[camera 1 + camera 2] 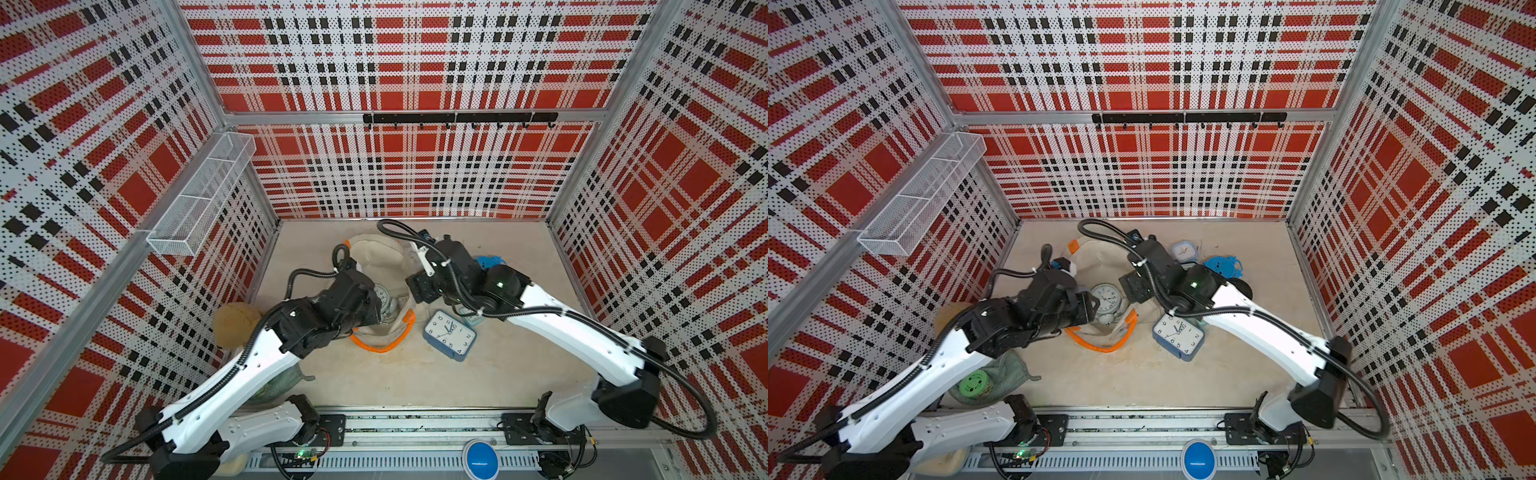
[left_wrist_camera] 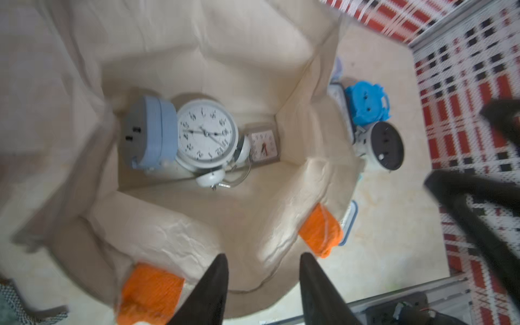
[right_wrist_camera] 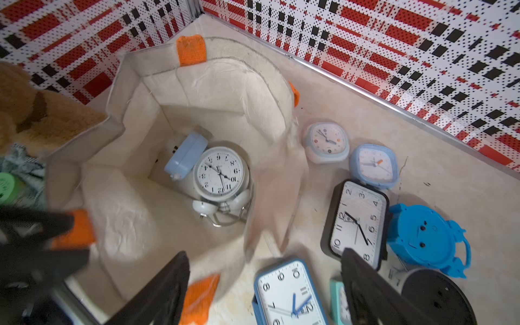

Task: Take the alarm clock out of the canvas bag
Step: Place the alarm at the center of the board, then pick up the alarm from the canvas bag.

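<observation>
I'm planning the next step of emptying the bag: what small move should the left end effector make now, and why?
Probably lower the left end effector into the open mouth of the canvas bag, toward the white twin-bell clock. Its jaws stand apart and empty above the bag's rim, and that clock lies face up, uncovered, between a light-blue clock and a small square clock.

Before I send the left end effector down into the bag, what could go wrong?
1. The white twin-bell clock lies crowded between the light blue clock and the small square clock. Closing on one could pinch or drag a neighbour.
2. The soft wall of the canvas bag slumps inward by the left end effector. Its fingers may snag the cloth and lift the whole bag.
</observation>
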